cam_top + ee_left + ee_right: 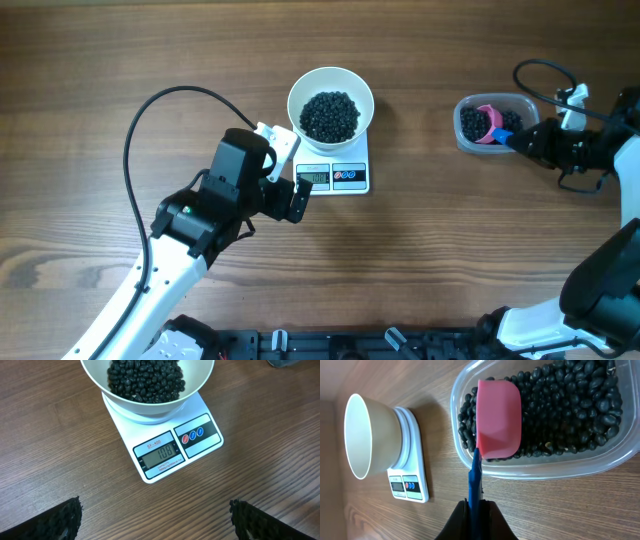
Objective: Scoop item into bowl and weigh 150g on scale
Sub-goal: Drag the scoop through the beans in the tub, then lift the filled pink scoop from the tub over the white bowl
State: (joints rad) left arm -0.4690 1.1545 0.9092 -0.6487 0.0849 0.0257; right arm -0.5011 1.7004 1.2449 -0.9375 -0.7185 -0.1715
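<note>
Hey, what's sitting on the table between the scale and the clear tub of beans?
Nothing. In the overhead view, only bare wooden table separates the scale from the clear tub.

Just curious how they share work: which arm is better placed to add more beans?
Right: the right pincer is shut on the scoop in the bean tub. The left pincer hangs open, empty, near the scale.
</note>
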